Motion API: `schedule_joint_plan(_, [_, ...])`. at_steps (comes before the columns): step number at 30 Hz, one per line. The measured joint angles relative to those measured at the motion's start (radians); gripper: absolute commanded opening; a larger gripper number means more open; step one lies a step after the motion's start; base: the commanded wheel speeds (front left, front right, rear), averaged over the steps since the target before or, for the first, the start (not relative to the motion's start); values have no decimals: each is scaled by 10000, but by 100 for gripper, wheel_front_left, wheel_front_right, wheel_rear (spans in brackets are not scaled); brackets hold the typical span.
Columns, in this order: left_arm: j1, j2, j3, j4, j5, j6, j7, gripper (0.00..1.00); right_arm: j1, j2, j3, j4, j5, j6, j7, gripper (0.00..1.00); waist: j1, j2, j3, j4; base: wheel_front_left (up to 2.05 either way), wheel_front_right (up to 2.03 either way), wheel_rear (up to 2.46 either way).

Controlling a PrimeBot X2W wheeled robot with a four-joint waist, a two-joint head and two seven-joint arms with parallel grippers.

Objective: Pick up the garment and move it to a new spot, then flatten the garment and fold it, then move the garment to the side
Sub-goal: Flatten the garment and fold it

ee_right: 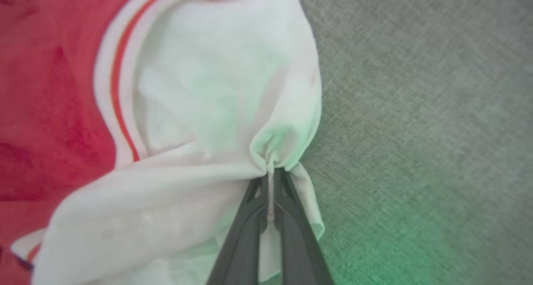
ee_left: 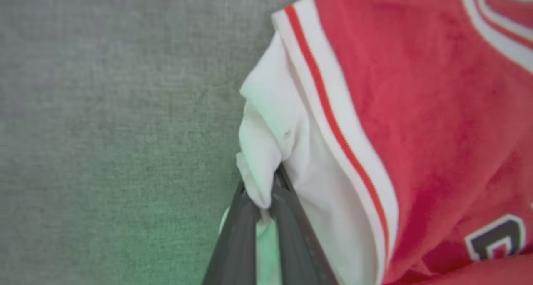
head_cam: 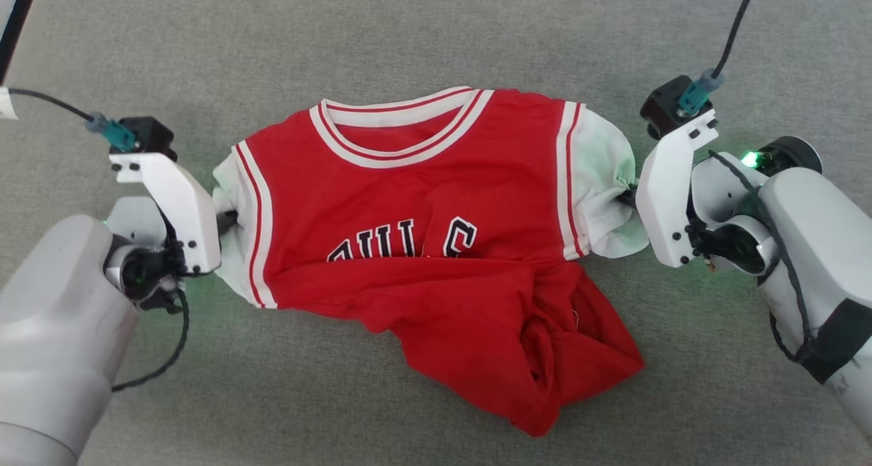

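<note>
Left gripper (ee_left: 266, 195), closest to the lens in its wrist view: both dark fingers pinched shut on a small bunch of the white left sleeve (ee_left: 270, 122). Cloth puckers right at the tips.

Right gripper (ee_right: 270, 181): same state. Its fingers are closed on a gathered fold of the white right sleeve (ee_right: 208, 81), with creases radiating from the pinch.

Garment (head_cam: 422, 200) lies on the grey woven surface (head_cam: 409, 37), centred between the two arms with its collar (head_cam: 402, 122) away from the robot. The chest is roughly spread. The black-and-white print (head_cam: 402, 238) is half buried under a fold. The lower red body (head_cam: 545, 357) is heaped and twisted toward the robot's right, near side.

Handling, my estimate:
- Light, limp knit with no stiffness of its own. Anything unsupported will sag or fold.
- Not fragile. A firm pinch should do no harm.
- The holds are small bunches near the sleeve ends. Cloth could creep out if the arms pull apart hard.
- The woven surface looks grippy, so dragging may bunch the body further. Lifting seems cleaner than sliding.

Where to hold: the sleeve grips suit carrying and stretching the shoulder line. They will not sort out the crumpled lower body. For flattening, the hem corners look like the better purchase, though both are hidden inside the heap for now.
</note>
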Motion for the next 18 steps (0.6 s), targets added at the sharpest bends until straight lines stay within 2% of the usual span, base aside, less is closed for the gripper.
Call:
schedule_joint_plan(6, [-548, 249, -35, -207, -44, 2, -184, 0, -274, -288, -48, -130, 681, 13, -456, 0, 0, -1, -402, -194, 0, 0, 0])
schedule_joint_plan(9, [-861, 610, -63, -489, 58, 2, -186, 0, -537, -550, -278, -357, 779, -2, -692, 0, 0, -1, -730, -316, 0, 0, 0])
schedule_joint_plan(18, [-1848, 1198, -21, -1618, 383, 90, -65, 0, -928, -790, -1131, -1223, 1292, -2, -1509, 0, 0, -1, -2002, -723, 0, 0, 0])
